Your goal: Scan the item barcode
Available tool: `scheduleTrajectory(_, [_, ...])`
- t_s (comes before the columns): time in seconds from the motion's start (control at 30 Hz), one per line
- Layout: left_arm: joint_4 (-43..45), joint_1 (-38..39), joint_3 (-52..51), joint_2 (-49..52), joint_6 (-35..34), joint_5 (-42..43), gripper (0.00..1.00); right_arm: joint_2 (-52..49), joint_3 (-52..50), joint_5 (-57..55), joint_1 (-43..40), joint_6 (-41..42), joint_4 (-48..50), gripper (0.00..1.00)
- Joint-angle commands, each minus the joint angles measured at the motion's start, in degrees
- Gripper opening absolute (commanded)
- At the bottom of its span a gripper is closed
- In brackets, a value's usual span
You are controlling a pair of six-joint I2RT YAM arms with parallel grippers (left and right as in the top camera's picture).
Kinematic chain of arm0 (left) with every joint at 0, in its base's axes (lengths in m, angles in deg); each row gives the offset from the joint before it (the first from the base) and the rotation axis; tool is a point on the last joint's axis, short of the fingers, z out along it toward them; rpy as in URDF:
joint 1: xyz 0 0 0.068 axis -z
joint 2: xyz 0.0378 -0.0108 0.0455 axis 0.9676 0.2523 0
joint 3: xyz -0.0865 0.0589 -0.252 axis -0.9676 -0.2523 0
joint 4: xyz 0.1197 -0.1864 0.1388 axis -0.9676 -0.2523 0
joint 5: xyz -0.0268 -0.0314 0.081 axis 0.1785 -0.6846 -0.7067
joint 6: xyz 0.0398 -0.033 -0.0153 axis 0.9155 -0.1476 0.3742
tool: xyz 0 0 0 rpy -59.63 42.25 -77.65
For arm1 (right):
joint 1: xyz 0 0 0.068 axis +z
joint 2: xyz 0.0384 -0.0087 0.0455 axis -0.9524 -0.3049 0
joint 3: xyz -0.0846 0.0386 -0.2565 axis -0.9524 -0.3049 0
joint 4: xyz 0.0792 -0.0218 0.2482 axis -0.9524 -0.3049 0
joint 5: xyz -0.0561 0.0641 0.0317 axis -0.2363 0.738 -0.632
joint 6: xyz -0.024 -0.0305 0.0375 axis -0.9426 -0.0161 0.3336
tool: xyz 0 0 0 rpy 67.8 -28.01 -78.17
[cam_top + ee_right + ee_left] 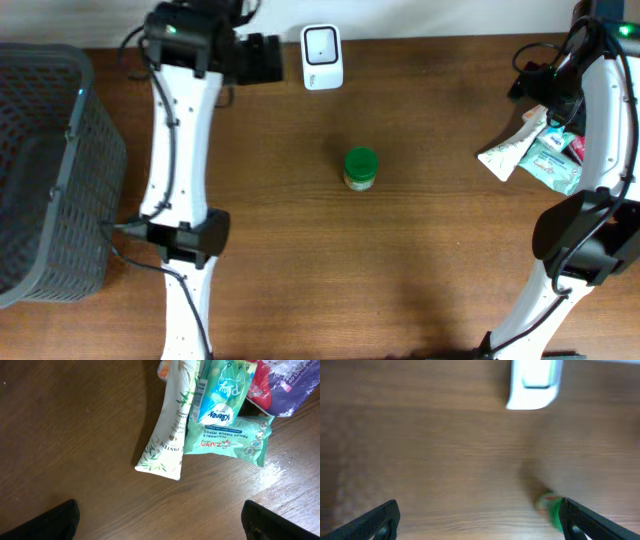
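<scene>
A small jar with a green lid (pixel 360 168) stands upright in the middle of the wooden table. The white barcode scanner (pixel 322 57) sits at the table's back edge. My left gripper (pixel 264 58) hovers just left of the scanner, well away from the jar. In the blurred left wrist view it (pixel 480 521) is open and empty, with the scanner (pixel 534 384) ahead and the jar (pixel 548 506) beside the right finger (pixel 592 522). My right gripper (pixel 160 521) is open and empty over bare wood, short of a pile of packets.
A dark mesh basket (pixel 40 170) stands at the left edge. The pile at the right (pixel 535 155) holds a white tube (pixel 167 425), a green wipes pack (pixel 227 442), a tissue pack (pixel 220 390) and a purple pack (pixel 277 382).
</scene>
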Motion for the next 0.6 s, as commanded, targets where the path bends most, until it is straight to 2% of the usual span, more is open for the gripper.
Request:
scheduleTrajectory(0.0, [-0.1,-3.8,-10.2,0.0,2.6,-5.8,0.99,-0.1,0.0,-0.7,-0.3,0.3,-0.1,0.99])
scheduleTrajectory(0.07, [0.3,-6.1,-18.0,0.0,2.6,-6.9,0.99,-0.1,0.0,-0.7,-0.3,0.3,-0.1,0.99])
scheduleTrajectory(0.17, [1.4,-8.6,-22.8,0.0,2.6,-7.0,0.99,-0.1,0.0,-0.1,-0.3,0.5,0.6,0.99])
scheduleTrajectory(0.3, [1.7,-11.5,-23.4,0.0,2.6,-7.0,0.99,-0.1,0.0,30.9,0.0,0.4,-6.4,0.99])
scheduleTrajectory(0.4, [2.1,-11.5,-23.4,0.0,2.6,-5.3,0.99,-0.1,-0.1,31.0,6.8,-0.1,-9.1,0.99])
scheduleTrajectory(0.5, [2.0,-11.6,-23.4,0.0,2.6,-5.0,0.99,-0.1,-0.2,30.3,16.4,1.4,-7.4,0.98])
scheduleTrajectory(0.53, [2.0,-11.6,-23.4,0.0,2.6,-5.0,0.99,-0.1,-0.2,27.2,19.0,9.6,-7.5,0.97])
scheduleTrajectory(0.57, [2.0,-11.6,-23.4,0.0,2.6,-5.0,0.99,-0.1,-0.2,21.3,21.9,21.6,-7.5,0.99])
